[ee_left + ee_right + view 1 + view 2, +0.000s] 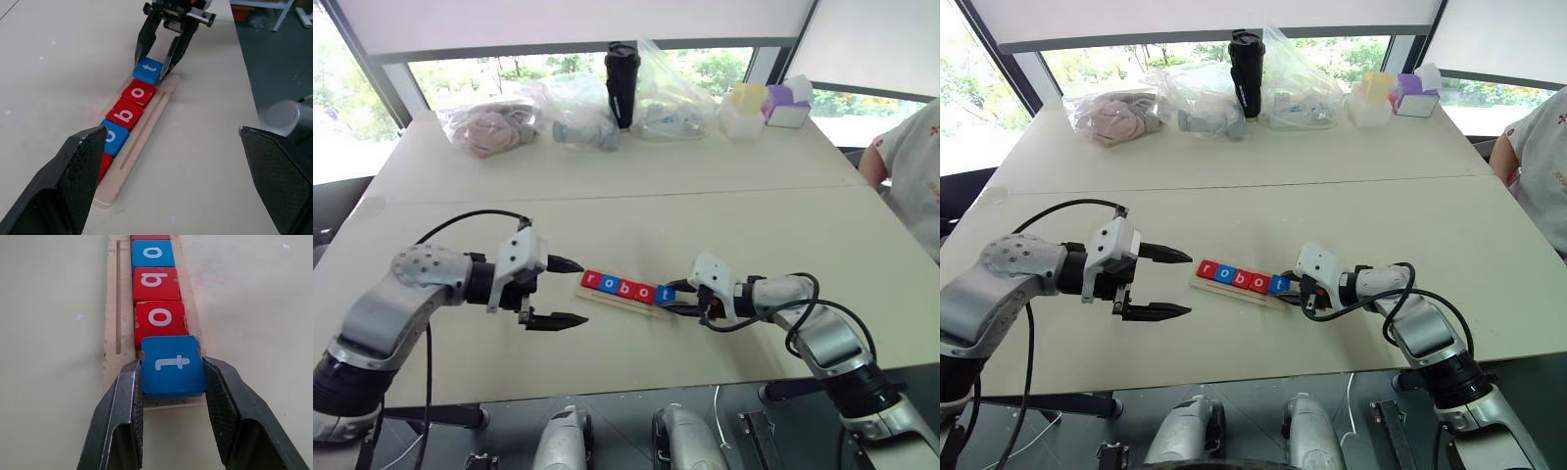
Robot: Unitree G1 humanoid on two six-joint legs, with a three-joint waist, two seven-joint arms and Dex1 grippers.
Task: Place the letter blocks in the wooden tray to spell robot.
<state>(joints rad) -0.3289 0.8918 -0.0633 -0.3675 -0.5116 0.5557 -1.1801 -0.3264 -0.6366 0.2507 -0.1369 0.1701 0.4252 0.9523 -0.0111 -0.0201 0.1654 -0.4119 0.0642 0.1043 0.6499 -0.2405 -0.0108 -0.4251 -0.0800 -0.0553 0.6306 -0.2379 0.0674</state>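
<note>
**Last tile going in: "t" at the end of the row**

Standing by the table [607, 176] watching this one. The right gripper [172, 377] has its 2 black fingers pinched onto the sides of the blue t block [172, 364], and it's holding it right at the near end of the wooden tray [146, 132], butted up against the red o block [160, 322]. The other 4 letter blocks [619, 287] already sit in a line in the tray, reading r, o, b, o, so this looks like the final placement.

How I'd do it well: the t looks a touch skewed and its near edge seems to hang over the tray's end rim, so I'd nudge it toward the o until it drops flat inside, then let go slowly and pull straight back along the tray's length. Any sideways twitch on release could knock the row crooked, since the tiles sit tight edge to edge.

The left gripper [553, 292] is at the opposite end of the tray, fingers spread wide with nothing between them, near the r end but not touching. It could steady the tray if it slides, I guess.

There's also a person's sleeve [911, 157] at the table's far right edge.
</note>
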